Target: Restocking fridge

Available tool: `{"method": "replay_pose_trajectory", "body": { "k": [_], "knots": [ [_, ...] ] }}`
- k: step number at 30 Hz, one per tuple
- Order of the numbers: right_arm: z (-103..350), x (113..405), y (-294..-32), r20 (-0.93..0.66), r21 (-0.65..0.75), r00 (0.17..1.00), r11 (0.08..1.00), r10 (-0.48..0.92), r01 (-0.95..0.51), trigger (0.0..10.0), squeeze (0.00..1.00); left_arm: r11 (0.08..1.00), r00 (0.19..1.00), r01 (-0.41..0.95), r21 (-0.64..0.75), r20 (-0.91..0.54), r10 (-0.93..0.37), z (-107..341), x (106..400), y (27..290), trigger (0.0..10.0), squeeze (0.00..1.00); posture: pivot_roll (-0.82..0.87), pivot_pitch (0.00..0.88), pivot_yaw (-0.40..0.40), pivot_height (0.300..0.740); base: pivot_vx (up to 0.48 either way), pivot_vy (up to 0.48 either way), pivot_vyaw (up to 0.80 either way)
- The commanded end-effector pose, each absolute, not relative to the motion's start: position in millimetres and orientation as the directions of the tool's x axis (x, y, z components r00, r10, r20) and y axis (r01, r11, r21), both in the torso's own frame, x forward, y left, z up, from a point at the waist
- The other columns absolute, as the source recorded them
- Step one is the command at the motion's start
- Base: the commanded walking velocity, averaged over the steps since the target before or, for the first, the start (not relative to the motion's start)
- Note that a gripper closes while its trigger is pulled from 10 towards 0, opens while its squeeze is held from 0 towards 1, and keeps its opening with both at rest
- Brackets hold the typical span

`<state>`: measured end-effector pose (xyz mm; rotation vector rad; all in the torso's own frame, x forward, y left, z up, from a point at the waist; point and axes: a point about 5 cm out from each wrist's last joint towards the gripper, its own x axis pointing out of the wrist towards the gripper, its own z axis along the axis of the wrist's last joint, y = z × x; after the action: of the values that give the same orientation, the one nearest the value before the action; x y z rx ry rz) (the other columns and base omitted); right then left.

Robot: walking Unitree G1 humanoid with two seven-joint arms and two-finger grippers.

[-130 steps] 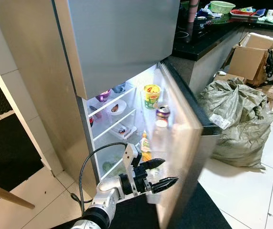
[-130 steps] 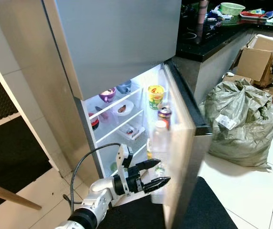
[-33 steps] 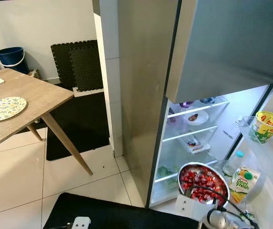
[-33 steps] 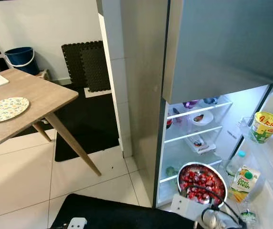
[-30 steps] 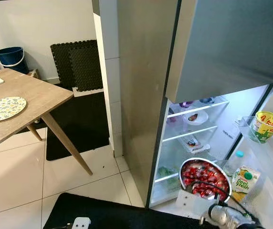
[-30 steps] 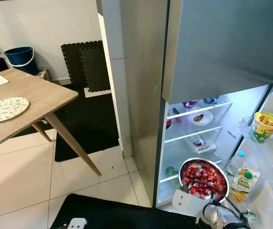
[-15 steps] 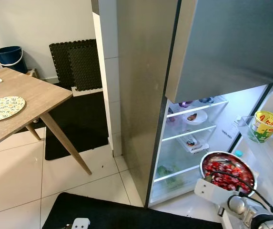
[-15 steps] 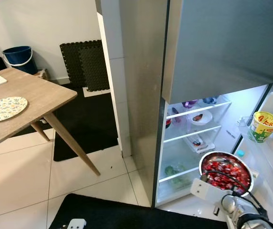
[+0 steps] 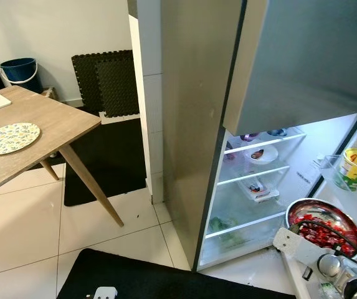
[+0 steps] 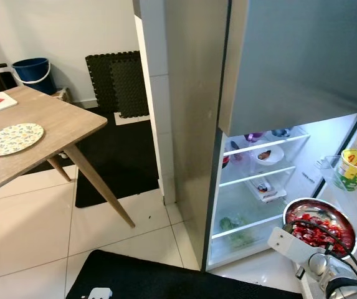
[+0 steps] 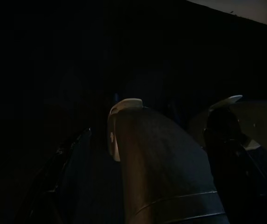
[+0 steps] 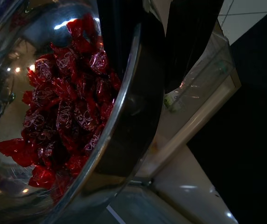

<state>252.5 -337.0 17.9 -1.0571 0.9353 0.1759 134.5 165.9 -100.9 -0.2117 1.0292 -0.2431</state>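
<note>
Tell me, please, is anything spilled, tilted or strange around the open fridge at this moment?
Nothing looks spilled. The steel bowl of red wrapped candies is uncovered, its rim pinched by the right gripper before the fridge's lit shelves; it looks roughly level.

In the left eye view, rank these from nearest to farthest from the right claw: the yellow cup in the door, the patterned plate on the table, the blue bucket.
1. Yellow cup: in the fridge door shelf, just above the right claw.
2. Patterned plate: on the wooden table, far left.
3. Blue bucket: against the back wall, beyond the table.
</note>
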Motion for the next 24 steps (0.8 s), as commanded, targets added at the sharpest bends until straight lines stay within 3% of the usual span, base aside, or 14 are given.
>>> {"method": "replay_pose_trajectory", "body": {
  "k": [1, 9, 16, 18, 24],
  "knots": [
    [27, 245, -359, -0.7, -0.698, 0.605, 0.543, -0.379, -0.468, 10.0, 0.0, 0.952, 0.478, 0.103, -0.289, -0.825, -0.303, -103, 131, 162, 10.0, 0.0, -0.06, 0.007, -0.015, 0.74, 0.0, 0.0, 0.0],
    [33, 227, -384, -0.683, -0.72, 0.559, 0.566, -0.471, -0.403, 10.0, 0.0, 0.952, 0.478, 0.102, -0.288, -0.825, -0.3, -103, 130, 163, 10.0, 0.0, -0.06, 0.008, -0.012, 0.74, 0.0, 0.0, 0.0],
    [29, 227, -380, -0.691, -0.708, 0.563, 0.582, -0.454, -0.4, 10.0, 0.0, 0.953, 0.476, 0.104, -0.285, -0.827, -0.3, -103, 130, 165, 10.0, 0.0, -0.06, 0.008, -0.007, 0.74, 0.0, 0.0, 0.0],
    [11, 229, -355, -0.729, -0.642, 0.58, 0.654, -0.362, -0.399, 10.0, 0.0, 0.953, 0.479, 0.104, -0.283, -0.826, -0.298, -102, 132, 165, 10.0, 0.0, -0.06, 0.006, -0.008, 0.74, 0.0, 0.0, 0.0],
    [-17, 220, -324, -0.772, -0.573, 0.573, 0.692, -0.275, -0.439, 10.0, 0.0, 0.953, 0.485, 0.104, -0.284, -0.822, -0.298, -101, 134, 164, 10.0, 0.0, -0.06, 0.004, -0.008, 0.74, 0.0, 0.0, 0.0]
  ]
}}
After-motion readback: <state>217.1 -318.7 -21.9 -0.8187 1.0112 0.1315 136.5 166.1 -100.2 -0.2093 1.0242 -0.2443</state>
